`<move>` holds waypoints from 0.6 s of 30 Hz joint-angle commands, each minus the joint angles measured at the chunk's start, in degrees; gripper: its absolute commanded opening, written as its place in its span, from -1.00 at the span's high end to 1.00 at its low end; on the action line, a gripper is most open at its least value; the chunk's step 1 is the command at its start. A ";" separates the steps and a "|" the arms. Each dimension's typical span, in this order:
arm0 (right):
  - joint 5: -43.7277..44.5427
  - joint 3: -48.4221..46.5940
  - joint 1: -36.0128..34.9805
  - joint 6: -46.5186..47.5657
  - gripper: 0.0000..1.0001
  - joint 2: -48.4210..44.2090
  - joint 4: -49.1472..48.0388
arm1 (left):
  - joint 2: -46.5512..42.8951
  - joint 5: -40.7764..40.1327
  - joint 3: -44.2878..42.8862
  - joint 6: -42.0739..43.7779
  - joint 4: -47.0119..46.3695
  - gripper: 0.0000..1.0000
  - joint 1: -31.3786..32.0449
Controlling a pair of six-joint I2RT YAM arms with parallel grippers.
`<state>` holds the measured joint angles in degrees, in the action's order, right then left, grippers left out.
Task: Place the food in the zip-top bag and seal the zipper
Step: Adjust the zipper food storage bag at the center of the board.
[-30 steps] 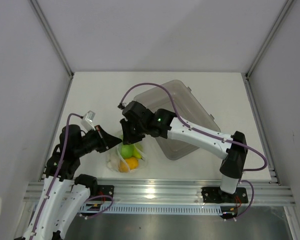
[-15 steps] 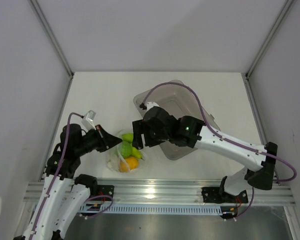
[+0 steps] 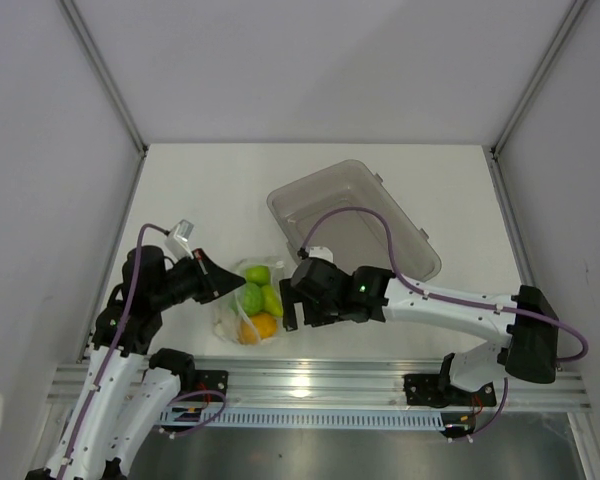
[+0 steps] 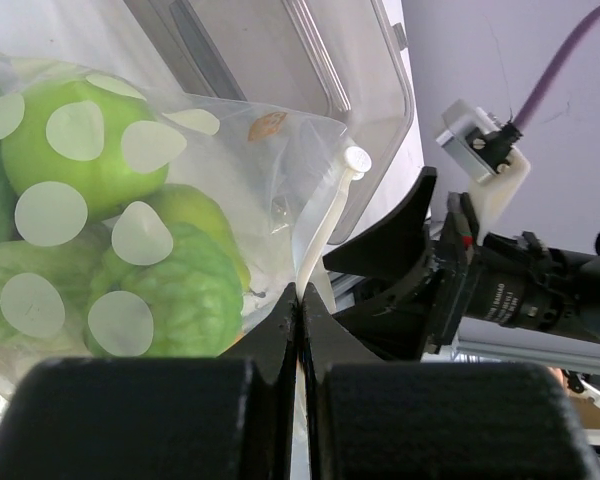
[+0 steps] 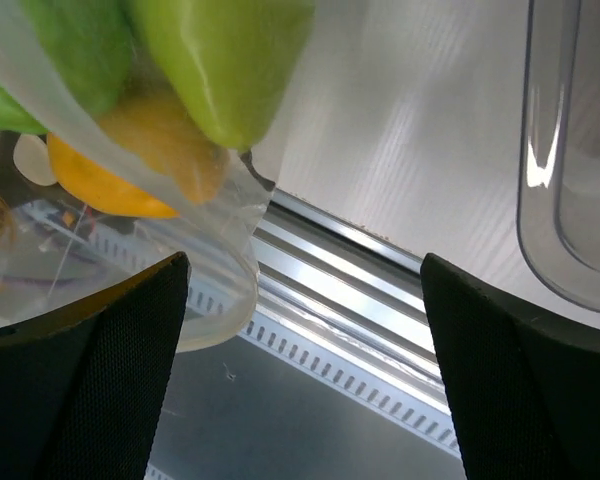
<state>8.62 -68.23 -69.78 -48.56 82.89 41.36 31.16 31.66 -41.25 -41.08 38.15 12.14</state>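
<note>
While you check for markings, note that the zip-top bag (image 3: 242, 318) carries white round dots and one small orange-brown print (image 4: 268, 124), too blurred to read in the left wrist view. The bag is held up over the table (image 3: 200, 190) near the front rail (image 3: 380, 380), left of the grey bin (image 3: 355, 230).

Inside it you can see a green apple (image 4: 80, 140), other green food and an orange citrus (image 3: 263, 326).

The left gripper (image 4: 300, 300) has its jaws pressed together on the zipper (image 4: 325, 225), a white strip ending in a round knob.

The right gripper (image 5: 302, 262) is spread wide with nothing between the fingers; the bag's lower corner sits just beside its left finger (image 5: 100, 380).

Compared with one second ago, the right gripper (image 3: 288, 305) has left its place over the bag and now sits low at the bag's right side, so more of the bin shows. The left gripper (image 3: 218, 283) has kept its hold.

You cannot tell from these views how far the mouth is sealed. The lowest food shows through crinkled plastic.
</note>
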 commanded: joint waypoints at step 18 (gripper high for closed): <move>-3.35 -4.88 0.44 -2.52 1.00 4.12 -16.59 | 1.80 2.00 -2.51 5.04 0.87 0.99 0.25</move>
<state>4.21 -67.00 -69.12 -52.86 86.91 26.13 31.79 32.27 -41.30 -39.46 38.24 12.14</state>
